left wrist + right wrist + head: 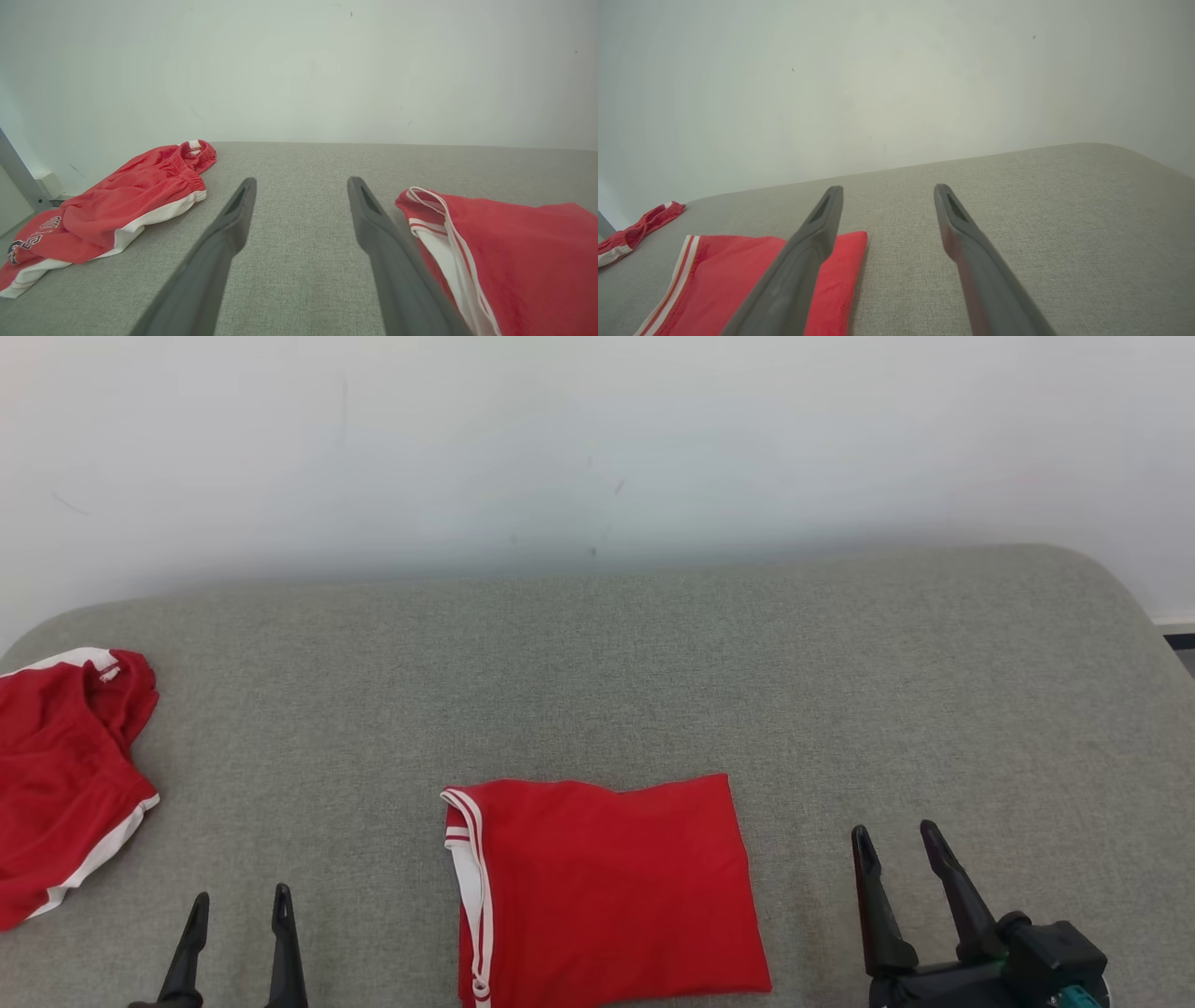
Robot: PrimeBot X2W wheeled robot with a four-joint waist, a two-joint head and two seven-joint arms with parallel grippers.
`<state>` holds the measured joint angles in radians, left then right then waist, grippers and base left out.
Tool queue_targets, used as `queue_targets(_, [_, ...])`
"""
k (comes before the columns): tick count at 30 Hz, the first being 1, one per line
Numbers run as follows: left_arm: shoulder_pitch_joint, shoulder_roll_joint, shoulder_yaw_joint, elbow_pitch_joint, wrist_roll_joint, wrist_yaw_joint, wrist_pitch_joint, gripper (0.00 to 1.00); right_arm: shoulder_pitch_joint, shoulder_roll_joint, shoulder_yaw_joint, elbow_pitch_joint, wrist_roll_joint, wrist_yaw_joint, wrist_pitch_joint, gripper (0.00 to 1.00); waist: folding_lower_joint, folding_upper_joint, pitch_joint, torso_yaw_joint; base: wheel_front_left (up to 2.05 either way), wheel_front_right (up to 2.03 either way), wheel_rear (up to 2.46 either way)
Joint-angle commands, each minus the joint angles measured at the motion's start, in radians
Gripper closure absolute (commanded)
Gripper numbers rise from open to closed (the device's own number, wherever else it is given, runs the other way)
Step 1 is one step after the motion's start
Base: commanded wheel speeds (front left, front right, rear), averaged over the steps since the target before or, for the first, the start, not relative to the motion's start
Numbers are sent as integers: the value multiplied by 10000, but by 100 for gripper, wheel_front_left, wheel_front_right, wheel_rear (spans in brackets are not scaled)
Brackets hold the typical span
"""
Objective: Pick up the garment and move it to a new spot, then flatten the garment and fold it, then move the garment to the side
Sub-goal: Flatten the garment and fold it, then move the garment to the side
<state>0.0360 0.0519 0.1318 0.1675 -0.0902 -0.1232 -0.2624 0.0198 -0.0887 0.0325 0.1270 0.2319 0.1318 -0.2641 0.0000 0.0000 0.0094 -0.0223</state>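
A red garment point(607, 891) with white striped trim lies folded into a flat rectangle at the front middle of the grey cushion point(597, 681). It shows at the right of the left wrist view point(518, 261) and at the lower left of the right wrist view point(738, 284). My left gripper point(240, 905) stands open to the left of it, fingers apart and holding nothing point(301, 186). To the garment's right, my right gripper point(898, 835) is open and empty too point(887, 193). Neither gripper touches the cloth.
A second red garment point(65, 775) with white trim lies crumpled at the cushion's far left edge point(117, 210), point(635, 228). A pale wall point(597, 448) rises behind the cushion. The cushion's right edge curves down at the far right.
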Motion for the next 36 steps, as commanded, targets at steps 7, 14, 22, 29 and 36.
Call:
queue_targets(7, [233,48,-93,-203,240,-29,-33,0,259,141,-331,-147,-351,-25,0,0,0,0,-36,99,0,0,0])
queue_targets(14, [351,133,-262,-184,357,-53,-35,0,212,187,-426,-38,-429,-25,0,0,0,0,-93,188,0,0,0])
queue_targets(22, [402,119,-261,-225,365,-64,-35,0,187,243,-484,191,-570,-25,0,0,0,0,-123,268,0,0,0])
queue_targets(29, [419,110,-240,-197,398,-67,-35,0,161,264,-529,363,-667,-25,-2,0,0,0,-133,274,0,0,0])
queue_targets(36, [393,137,-234,-175,442,-71,-35,0,134,273,-513,517,-724,-25,0,0,0,0,-130,293,0,0,0])
